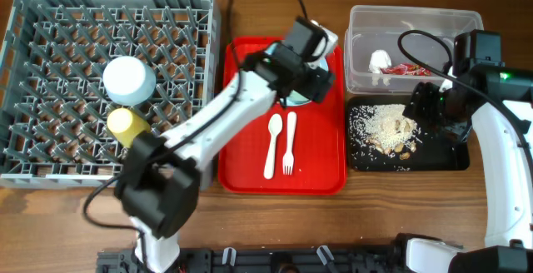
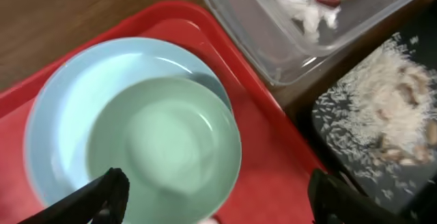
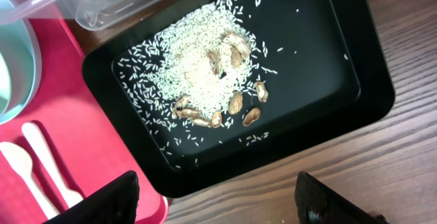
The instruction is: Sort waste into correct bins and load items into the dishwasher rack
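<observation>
A green bowl [image 2: 164, 142] sits inside a light blue plate [image 2: 68, 94] at the back of the red tray [image 1: 250, 165]. My left gripper [image 2: 218, 197] is open just above the bowl, fingers still above its rim. A white spoon [image 1: 272, 144] and white fork [image 1: 290, 142] lie on the tray's front half. My right gripper [image 3: 215, 203] is open and empty above the black bin [image 3: 341, 67], which holds rice and peanut shells [image 3: 205, 74]. The grey dishwasher rack [image 1: 50, 23] at left holds a blue-white cup [image 1: 127, 79] and a yellow cup [image 1: 127, 124].
A clear plastic bin [image 1: 366, 23] with a white crumpled wad [image 1: 380, 59] and a red wrapper [image 1: 408, 69] stands behind the black bin. Cables loop over the back of the table. Bare wooden table lies in front of the black bin [image 3: 328, 176].
</observation>
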Motion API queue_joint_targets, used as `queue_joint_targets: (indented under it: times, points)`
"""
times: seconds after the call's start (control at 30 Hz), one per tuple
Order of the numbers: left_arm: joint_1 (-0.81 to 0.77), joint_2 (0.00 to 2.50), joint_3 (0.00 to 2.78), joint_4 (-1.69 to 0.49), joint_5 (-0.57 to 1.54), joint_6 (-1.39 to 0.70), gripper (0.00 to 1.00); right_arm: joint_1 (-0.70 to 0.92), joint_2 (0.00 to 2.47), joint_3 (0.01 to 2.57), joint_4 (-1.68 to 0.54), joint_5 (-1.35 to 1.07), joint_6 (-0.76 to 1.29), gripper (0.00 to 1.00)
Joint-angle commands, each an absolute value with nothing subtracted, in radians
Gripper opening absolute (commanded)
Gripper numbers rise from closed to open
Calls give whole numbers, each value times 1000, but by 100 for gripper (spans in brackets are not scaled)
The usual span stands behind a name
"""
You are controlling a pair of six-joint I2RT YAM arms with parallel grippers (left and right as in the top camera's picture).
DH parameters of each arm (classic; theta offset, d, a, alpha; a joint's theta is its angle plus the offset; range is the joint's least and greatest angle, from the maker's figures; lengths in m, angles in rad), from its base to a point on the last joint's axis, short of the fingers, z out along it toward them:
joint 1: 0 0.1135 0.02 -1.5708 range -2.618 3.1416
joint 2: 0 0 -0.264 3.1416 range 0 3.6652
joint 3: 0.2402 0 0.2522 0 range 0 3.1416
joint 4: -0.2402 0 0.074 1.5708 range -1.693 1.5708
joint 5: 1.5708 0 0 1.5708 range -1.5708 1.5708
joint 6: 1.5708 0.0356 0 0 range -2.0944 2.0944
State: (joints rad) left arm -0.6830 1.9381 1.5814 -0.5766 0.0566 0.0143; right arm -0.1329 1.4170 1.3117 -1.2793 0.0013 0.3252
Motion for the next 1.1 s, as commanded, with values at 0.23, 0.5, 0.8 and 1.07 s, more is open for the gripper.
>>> queue_joint_targets:
  times: [0.23, 0.5, 0.8, 1.07]
  points:
    - [-702, 2140, 1584, -560, -125, 19, 42, -135, 1410, 1328, -1283, 19, 340, 74]
    - [-705, 2140, 1584, -606, -125, 19, 4, -135, 1410, 1328, -1288, 19, 336, 74]
    - [-667, 1832, 1584, -634, -117, -15, 4, -135, 1410, 1328, -1292, 19, 332, 73]
    - [-114, 1675, 1584, -690, 752, -34, 4, -135, 1410, 1328, -1292, 19, 315, 73]
